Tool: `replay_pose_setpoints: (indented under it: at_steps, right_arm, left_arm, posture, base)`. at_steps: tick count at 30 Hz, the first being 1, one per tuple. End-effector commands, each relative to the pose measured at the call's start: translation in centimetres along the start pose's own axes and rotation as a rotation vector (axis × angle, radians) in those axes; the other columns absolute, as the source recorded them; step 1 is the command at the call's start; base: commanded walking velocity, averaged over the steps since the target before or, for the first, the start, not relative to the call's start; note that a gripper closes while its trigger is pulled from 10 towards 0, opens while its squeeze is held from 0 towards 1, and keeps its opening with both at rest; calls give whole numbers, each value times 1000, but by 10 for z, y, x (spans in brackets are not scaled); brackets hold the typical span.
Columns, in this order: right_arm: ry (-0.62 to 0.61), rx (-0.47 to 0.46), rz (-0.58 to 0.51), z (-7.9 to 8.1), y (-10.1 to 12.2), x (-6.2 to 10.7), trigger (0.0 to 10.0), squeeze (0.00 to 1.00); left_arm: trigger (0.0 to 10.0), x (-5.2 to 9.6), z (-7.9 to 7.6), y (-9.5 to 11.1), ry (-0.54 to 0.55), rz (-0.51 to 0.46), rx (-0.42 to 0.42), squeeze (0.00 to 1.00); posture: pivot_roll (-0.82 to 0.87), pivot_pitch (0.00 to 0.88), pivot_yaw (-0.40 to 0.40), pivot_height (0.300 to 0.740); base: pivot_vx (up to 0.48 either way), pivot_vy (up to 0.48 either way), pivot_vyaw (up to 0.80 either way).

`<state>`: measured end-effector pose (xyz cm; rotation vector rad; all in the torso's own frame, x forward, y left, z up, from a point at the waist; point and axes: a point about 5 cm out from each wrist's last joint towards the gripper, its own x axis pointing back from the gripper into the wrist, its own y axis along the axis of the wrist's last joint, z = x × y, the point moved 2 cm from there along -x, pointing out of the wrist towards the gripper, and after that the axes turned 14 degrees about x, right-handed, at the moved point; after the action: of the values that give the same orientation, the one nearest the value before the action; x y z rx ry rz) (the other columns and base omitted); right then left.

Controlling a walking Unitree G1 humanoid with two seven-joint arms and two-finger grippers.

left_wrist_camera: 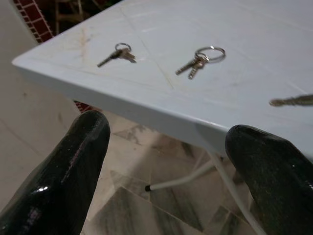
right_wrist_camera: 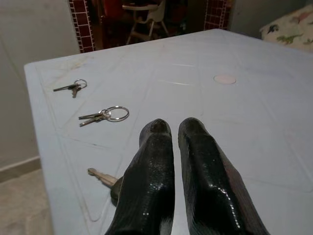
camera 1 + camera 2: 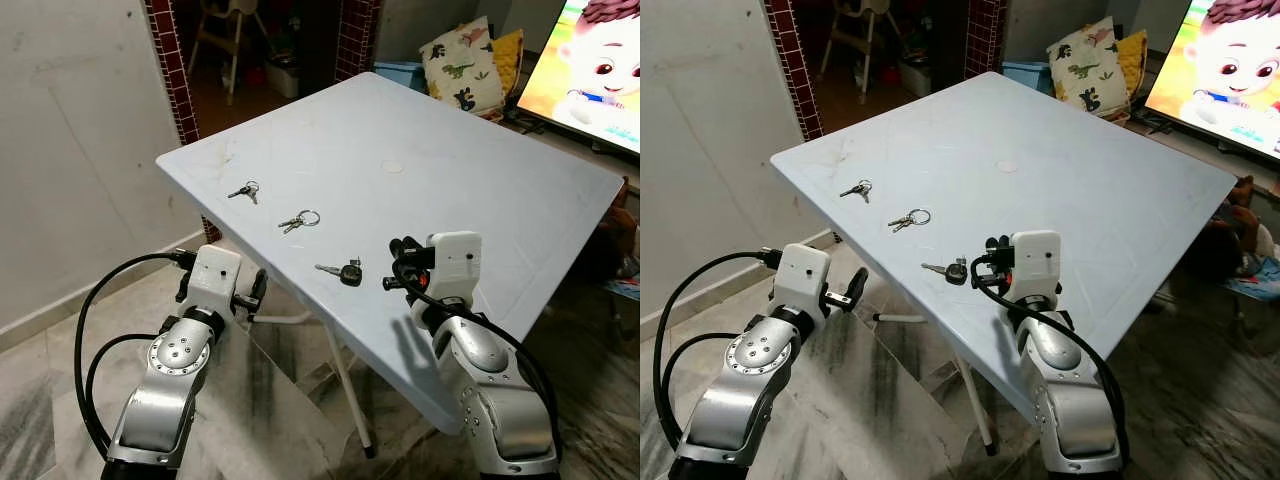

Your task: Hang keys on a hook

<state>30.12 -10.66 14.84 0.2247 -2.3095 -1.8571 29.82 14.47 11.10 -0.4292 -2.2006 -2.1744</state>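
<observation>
The right gripper point(image 3: 992, 262), fingers pressed together and empty, hovers beside the black-headed key point(image 3: 952, 270) on the table point(image 3: 1090, 190); the left gripper point(image 3: 250, 292) gapes just outside its edge; a closed approach risks nudging the key off.

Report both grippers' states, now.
Left gripper: open, empty, just outside the table edge.
Right gripper: shut, empty, above the table.

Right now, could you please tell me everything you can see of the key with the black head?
The black-headed key is one silvery metal blade on a chunky black head, apparently plastic. It lies flat on the pale blue table, near the edge nearest the robot, blade pointing to the robot's left. It is nearest the robot of the three sets. The right gripper sits just beside it, fingers shut, not holding it.
</observation>
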Motion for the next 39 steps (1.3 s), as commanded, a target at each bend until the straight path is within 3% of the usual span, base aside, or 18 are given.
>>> replay_pose_setpoints:
  at_steps: [1, 3, 7, 11, 12, 14, 17, 23, 24, 25, 27, 29, 34, 35, 36, 37, 38, 39]
  right_arm:
    - [11, 32, -2, 4, 0, -4, 10000, 1000]
    - [19, 66, 14, 8, -4, -9, 10000, 1000]
    - [51, 51, 40, 15, -9, -13, 10000, 1000]
    - [76, 68, 83, 23, -16, -20, 10000, 1000]
    - [55, 62, 93, 21, -18, -22, 10000, 1000]
    - [35, 48, 101, 19, -20, -24, 10000, 1000]
    - [-16, 42, 137, 13, -27, -28, 10000, 1000]
    - [-42, 35, 170, 13, -31, -36, 10000, 1000]
    - [-43, 19, 179, 15, -31, -39, 10000, 1000]
    - [-44, 5, 179, 17, -31, -42, 10000, 1000]
    - [-30, -6, 172, 21, -28, -45, 10000, 1000]
    - [-22, -12, 161, 25, -25, -48, 10000, 1000]
    - [-9, -18, 150, 32, -23, -51, 10000, 996]
    - [-8, -18, 151, 33, -24, -52, 10000, 871]
    - [-7, -17, 154, 34, -25, -52, 10000, 871]
    - [-6, -16, 155, 35, -25, -52, 10000, 608]
    - [-5, -15, 162, 36, -27, -51, 10000, 0]
    - [-5, -8, 174, 38, -30, -52, 10000, 0]
  left_arm:
    - [10000, 2, 1, 2, -7, -15, -18, 0]
    - [10000, 4, 1, 2, -21, -28, -25, 0]
    - [10000, 5, -1, 1, -34, -29, -28, 0]
    - [10000, 6, -10, 2, -91, -41, -10, 0]
    - [10000, 5, -12, 4, -105, -47, 8, 976]
    - [10000, 5, -14, 5, -120, -53, 28, 1000]
    - [10000, 5, -17, 5, -150, -51, 65, 1000]
    - [10000, 6, -19, 0, -163, -30, 51, 1000]
    - [10000, 6, -20, -1, -158, -23, 30, 925]
    - [10000, 5, -21, -2, -164, -17, 35, 604]
    - [10000, 5, -23, 0, -175, -21, 41, 392]
    - [10000, 5, -24, 1, -179, -26, 39, 0]
    - [10000, 5, -24, 1, -181, -26, 37, 0]
    - [10000, 5, -24, 1, -181, -25, 36, 0]
    - [10000, 5, -24, 2, -183, -25, 36, 0]
    - [10000, 5, -24, 2, -184, -25, 36, 0]
    - [10000, 6, -25, 2, -194, -25, 41, 0]
    - [10000, 8, -28, 2, -221, -22, 47, 0]
  posture:
    - [110, 19, -35, 740]
    - [118, 19, -36, 740]
    - [120, 18, -36, 740]
    - [118, 25, -36, 740]
    - [120, 36, -36, 740]
    - [122, 34, -37, 740]
    - [125, 31, -38, 740]
    - [119, 34, -37, 740]
    - [116, 36, -36, 740]
    - [116, 36, -36, 740]
    - [116, 36, -36, 740]
    - [116, 36, -36, 740]
    - [116, 36, -36, 740]
    - [116, 36, -36, 740]
    - [127, 38, -39, 740]
    - [127, 38, -39, 740]
    - [130, 39, -40, 740]
    - [131, 39, -40, 740]
  base:
    - [0, 0, 0]
    - [0, 0, 0]
    - [0, 0, 0]
    - [0, 0, 0]
    - [0, 0, 0]
    - [0, 0, 0]
    - [0, 0, 0]
    - [0, 0, 0]
    - [0, 0, 0]
    - [0, 0, 0]
    - [0, 0, 0]
    - [0, 0, 0]
    - [0, 0, 0]
    - [0, 0, 0]
    - [0, 0, 0]
    - [0, 0, 0]
    - [0, 0, 0]
    - [0, 0, 0]
